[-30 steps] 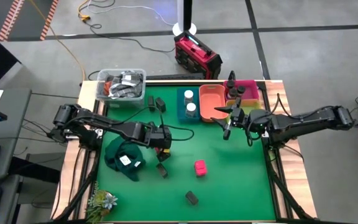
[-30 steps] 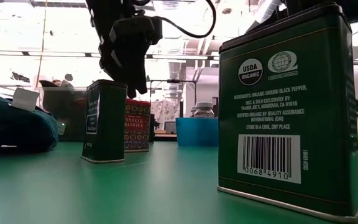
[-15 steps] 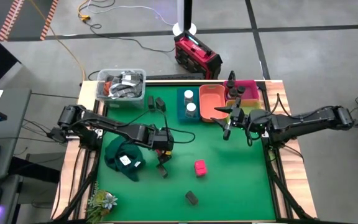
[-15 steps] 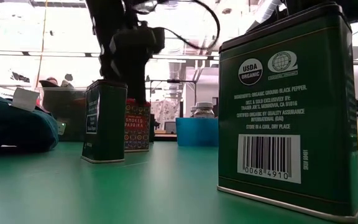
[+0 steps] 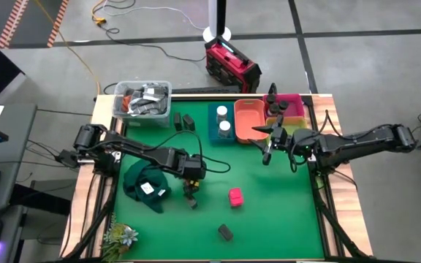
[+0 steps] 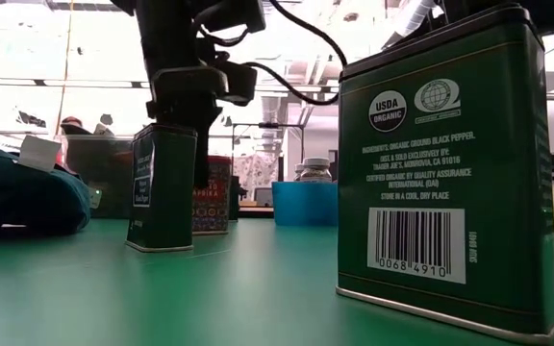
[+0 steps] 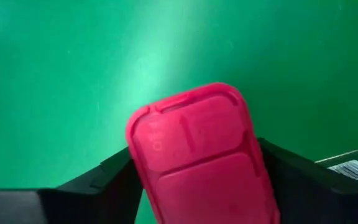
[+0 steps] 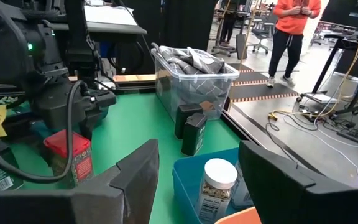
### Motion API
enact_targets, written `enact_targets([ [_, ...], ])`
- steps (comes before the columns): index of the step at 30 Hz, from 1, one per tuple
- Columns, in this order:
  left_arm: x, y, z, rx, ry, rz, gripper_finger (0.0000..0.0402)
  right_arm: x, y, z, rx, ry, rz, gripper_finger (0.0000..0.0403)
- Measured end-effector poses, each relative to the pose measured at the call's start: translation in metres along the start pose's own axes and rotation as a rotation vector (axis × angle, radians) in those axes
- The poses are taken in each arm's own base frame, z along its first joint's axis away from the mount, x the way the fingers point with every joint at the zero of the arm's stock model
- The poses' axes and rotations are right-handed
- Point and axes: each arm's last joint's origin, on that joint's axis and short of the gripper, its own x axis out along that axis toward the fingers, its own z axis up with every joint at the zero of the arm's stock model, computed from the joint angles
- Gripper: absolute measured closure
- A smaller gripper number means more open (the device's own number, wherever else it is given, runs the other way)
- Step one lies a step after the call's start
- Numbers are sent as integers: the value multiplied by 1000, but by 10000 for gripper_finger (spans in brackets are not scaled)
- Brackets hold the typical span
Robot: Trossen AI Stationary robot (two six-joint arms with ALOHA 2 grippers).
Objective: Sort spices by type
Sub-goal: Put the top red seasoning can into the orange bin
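Note:
A red-pink box (image 7: 197, 143) stands upright on the green table top, with my left gripper (image 5: 191, 183) down over it from above. The low view shows the same box (image 6: 217, 192) behind a dark green tin (image 6: 162, 187) that stands just nearer. A second red-pink box (image 5: 234, 196) and another dark tin (image 5: 225, 232) stand farther right and nearer. My right gripper (image 5: 267, 150) hangs open and holds nothing, near the bins at the far right. My left gripper has the red-pink box between its two fingers (image 7: 110, 177), one on each long side near the lid (image 7: 143, 180). The fingers come from above, pointing steeply down. The box stands upright with its base on the table (image 8: 67, 180).
A blue bin (image 5: 212, 126) holds white-capped jars, with an orange bin (image 5: 248, 120) and a pink bin (image 5: 292, 102) of dark jars beside it. Two dark tins (image 5: 183, 120) stand at the far edge. A clear tub (image 5: 143, 98) and a green cloth (image 5: 145, 186) lie left.
My left gripper has come down from above the dark green tin's top onto the red-pink box, rolling a little, so that its fingers now reach down the box's sides. The box and the tins have stayed where they were.

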Motion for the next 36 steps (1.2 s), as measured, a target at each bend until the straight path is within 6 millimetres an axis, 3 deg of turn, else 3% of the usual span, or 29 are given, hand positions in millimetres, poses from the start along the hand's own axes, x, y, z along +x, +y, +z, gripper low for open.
enact_targets([
  [6, 1, 8, 4, 14, -5, 10, 196, 0, 0, 0, 0, 1, -2, 154],
  [14, -1, 29, 28, 8, -68, -29, 196, -5, -4, 2, -3, 11, -10, 154],
  [19, -22, 35, 56, 44, -196, -66, 186, -16, -10, 12, 60, 70, -31, 154],
  [24, -47, 42, 84, 89, -346, -79, 189, -19, -13, 7, 78, 148, -88, 154],
  [29, -64, 62, 107, 96, -473, -55, 189, -20, -14, 3, 96, 184, -98, 154],
  [36, -72, 99, 132, 53, -673, -90, 189, -21, -14, -2, 135, 235, -107, 154],
])
